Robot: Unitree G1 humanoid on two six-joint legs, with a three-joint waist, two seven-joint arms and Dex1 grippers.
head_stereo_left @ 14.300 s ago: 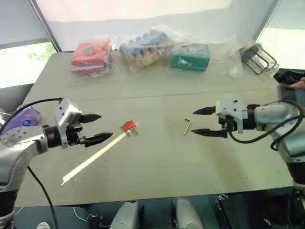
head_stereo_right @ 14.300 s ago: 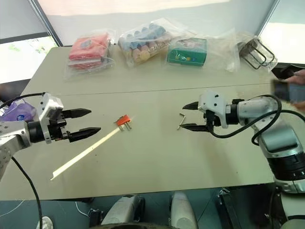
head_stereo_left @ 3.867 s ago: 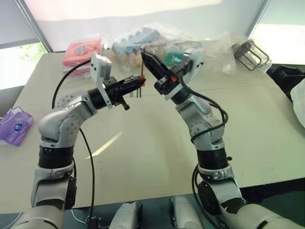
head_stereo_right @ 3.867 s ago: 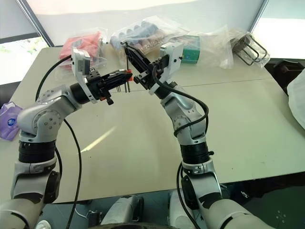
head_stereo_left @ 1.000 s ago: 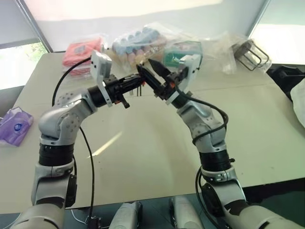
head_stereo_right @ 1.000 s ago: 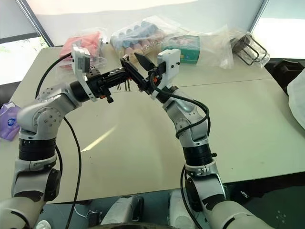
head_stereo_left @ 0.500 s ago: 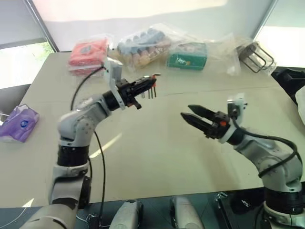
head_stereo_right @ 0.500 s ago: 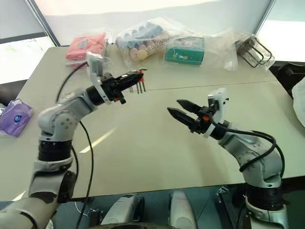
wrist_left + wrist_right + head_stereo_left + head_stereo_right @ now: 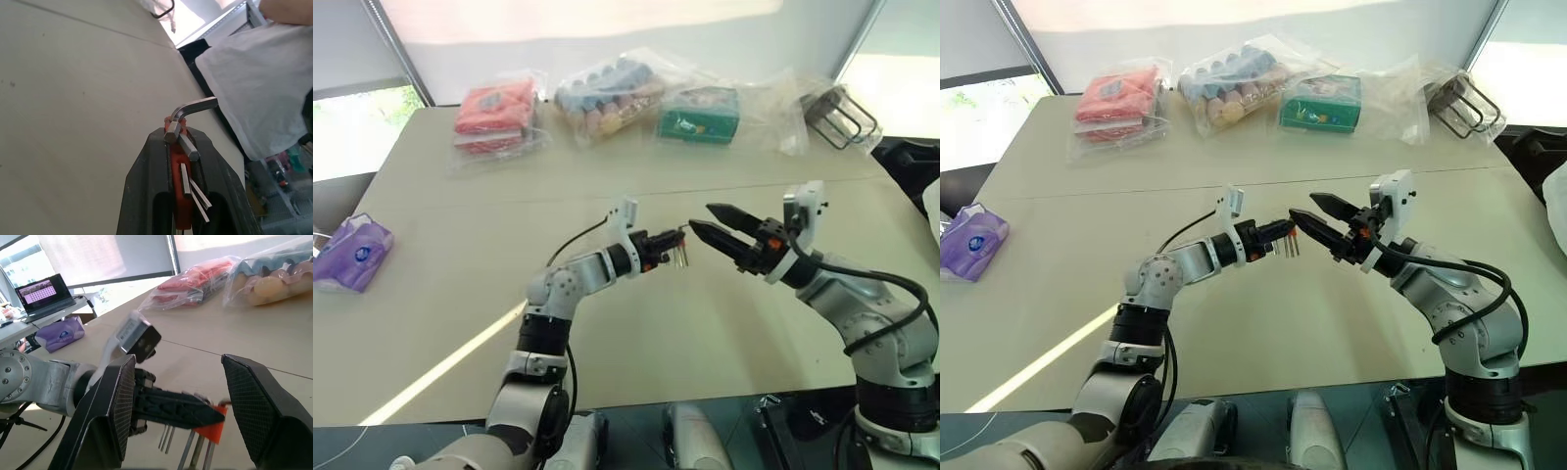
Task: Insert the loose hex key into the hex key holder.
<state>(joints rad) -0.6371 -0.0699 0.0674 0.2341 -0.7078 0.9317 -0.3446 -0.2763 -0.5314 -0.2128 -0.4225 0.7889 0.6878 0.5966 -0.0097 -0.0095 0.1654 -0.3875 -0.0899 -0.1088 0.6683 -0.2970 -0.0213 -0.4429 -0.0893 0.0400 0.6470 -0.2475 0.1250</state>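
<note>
My left gripper (image 9: 658, 260) is shut on the red-orange hex key holder (image 9: 177, 208) and holds it above the table's middle. Several thin keys (image 9: 1289, 249) hang from the block like a comb. The loose hex key (image 9: 191, 106), a grey L-shaped rod, appears seated in the holder's far end among the others. My right gripper (image 9: 701, 216) is open and holds nothing. Its black fingertips (image 9: 1295, 214) point at the holder from the right, a short gap away. In the right wrist view the holder (image 9: 213, 429) sits between my spread fingers (image 9: 113, 401).
A long pale strip of sunlight lies at the table's front left. Bagged goods line the far edge: a red pack (image 9: 494, 108), a bag of eggs (image 9: 602, 93), a green box (image 9: 697, 113) and a black wire item (image 9: 842, 113). A purple tissue pack (image 9: 347, 255) sits far left.
My right gripper let go and drew away to the right and down, then held still. My left arm dropped and swung right with the holder, rolling it, up to the right fingertips.
</note>
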